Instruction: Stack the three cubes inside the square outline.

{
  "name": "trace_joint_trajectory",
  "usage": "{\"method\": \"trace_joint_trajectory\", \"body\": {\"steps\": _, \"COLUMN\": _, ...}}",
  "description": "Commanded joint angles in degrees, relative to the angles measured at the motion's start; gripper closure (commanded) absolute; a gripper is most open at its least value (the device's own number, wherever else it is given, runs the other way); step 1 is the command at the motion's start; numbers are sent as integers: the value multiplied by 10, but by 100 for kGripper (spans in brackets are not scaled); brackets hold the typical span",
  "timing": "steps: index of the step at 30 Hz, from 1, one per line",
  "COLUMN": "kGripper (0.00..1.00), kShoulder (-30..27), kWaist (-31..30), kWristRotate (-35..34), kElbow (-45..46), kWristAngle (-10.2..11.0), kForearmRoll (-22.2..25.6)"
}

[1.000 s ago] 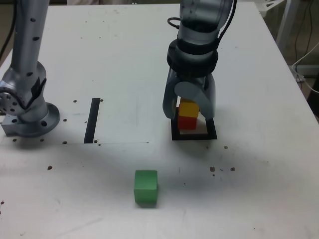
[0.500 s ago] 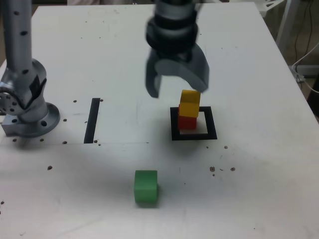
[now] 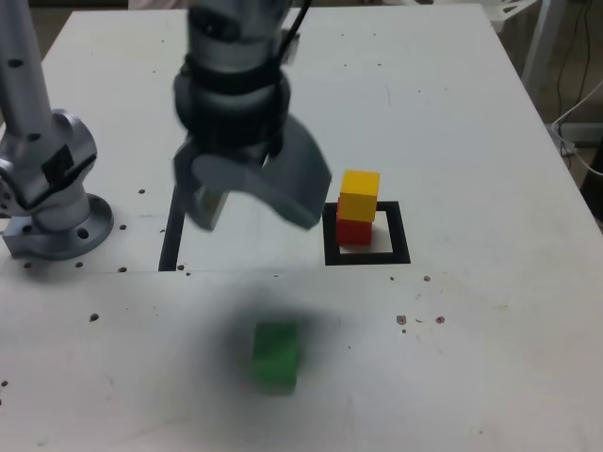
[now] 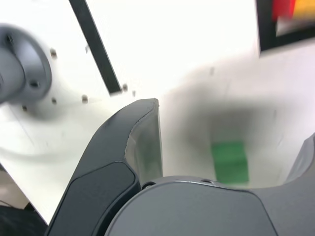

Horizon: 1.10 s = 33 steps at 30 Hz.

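The yellow cube (image 3: pixel 359 195) sits on the red cube (image 3: pixel 355 231) inside the black square outline (image 3: pixel 367 256). The green cube (image 3: pixel 275 355) lies alone on the white table nearer the front, blurred under the arm's shadow. My gripper (image 3: pixel 252 196) hangs open and empty above the table, to the exterior view's left of the stack and behind the green cube. In the wrist view the green cube (image 4: pixel 229 162) shows between the spread fingers (image 4: pixel 142 142) of my gripper (image 4: pixel 229 123). A corner of the outline (image 4: pixel 266 29) with the red cube (image 4: pixel 283 7) is at the picture's edge.
The arm's grey base (image 3: pixel 52 202) stands at the exterior view's left, with a straight black tape strip (image 3: pixel 174 226) beside it. Small dark holes dot the table. A metal frame and cables (image 3: pixel 575 104) stand beyond the table's right edge.
The gripper let go of the yellow cube on the red one, rose, and swung to the exterior view's left and forward, towards the green cube. The stack has stayed in place.
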Motion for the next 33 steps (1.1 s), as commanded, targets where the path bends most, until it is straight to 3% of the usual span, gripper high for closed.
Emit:
{"method": "trace_joint_trajectory", "body": {"steps": 1, "kGripper": 1, "kShoulder": 7, "kWaist": -29, "kWristRotate": -27, "kElbow": -7, "kWristAngle": -7, "kForearmRoll": -3}}
{"method": "trace_joint_trajectory", "body": {"steps": 7, "kGripper": 1, "kShoulder": 33, "kWaist": -96, "kWristRotate": -110, "kElbow": -25, "kWristAngle": -26, "kForearmRoll": -11}}
{"method": "trace_joint_trajectory", "body": {"steps": 13, "kGripper": 1, "kShoulder": 66, "kWaist": -124, "kWristRotate": -163, "kElbow": -31, "kWristAngle": -44, "kForearmRoll": -33}}
{"method": "trace_joint_trajectory", "body": {"steps": 33, "kGripper": 3, "kShoulder": 142, "kWaist": -124, "kWristRotate": -155, "kElbow": -23, "kWristAngle": -75, "kForearmRoll": -109}}
